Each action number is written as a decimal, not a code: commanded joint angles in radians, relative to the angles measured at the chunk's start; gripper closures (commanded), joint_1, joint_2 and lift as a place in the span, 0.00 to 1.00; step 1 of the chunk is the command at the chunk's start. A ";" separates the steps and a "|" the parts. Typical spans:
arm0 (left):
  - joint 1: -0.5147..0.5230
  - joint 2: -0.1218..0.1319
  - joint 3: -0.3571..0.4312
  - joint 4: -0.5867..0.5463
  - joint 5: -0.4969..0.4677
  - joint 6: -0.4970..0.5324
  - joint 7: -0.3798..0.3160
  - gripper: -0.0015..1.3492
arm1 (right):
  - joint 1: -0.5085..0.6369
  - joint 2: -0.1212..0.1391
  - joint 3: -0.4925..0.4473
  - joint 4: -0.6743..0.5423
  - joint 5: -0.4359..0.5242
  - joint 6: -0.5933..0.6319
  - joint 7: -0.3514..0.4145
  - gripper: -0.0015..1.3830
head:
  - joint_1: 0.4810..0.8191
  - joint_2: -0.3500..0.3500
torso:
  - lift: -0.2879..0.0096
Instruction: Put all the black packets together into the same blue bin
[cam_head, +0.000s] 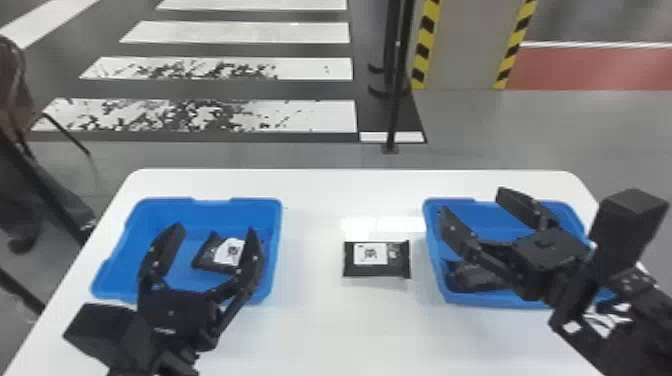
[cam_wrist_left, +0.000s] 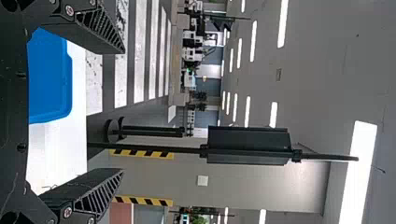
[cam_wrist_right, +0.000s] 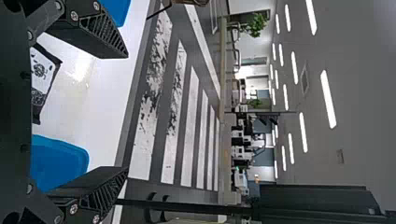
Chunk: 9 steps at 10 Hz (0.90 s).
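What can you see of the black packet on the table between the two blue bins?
The packet is a flat black rectangle, apparently soft plastic film, with strip-like ends that look like seals. A white label with black print covers much of its far half, with smaller pale markings beside it. It lies label up on the white table, long side running left to right, nearer the right bin than the left one. Only the table touches it.

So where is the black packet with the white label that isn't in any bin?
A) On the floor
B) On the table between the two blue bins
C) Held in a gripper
B: the packet lies flat on the white table, between the left bin and the right bin.
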 joint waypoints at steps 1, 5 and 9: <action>0.000 0.000 -0.003 0.000 -0.001 0.002 0.000 0.10 | -0.089 -0.002 0.022 0.067 0.027 0.058 0.032 0.12 | 0.63 0.54 | 0.60; -0.005 0.002 -0.009 0.000 -0.001 0.010 -0.001 0.10 | -0.231 -0.018 0.120 0.222 0.065 0.070 0.107 0.09 | 0.63 0.57 | 0.60; -0.008 0.002 -0.011 0.002 0.001 0.015 0.000 0.10 | -0.342 -0.038 0.205 0.379 0.053 0.114 0.136 0.09 | 0.63 0.63 | 0.60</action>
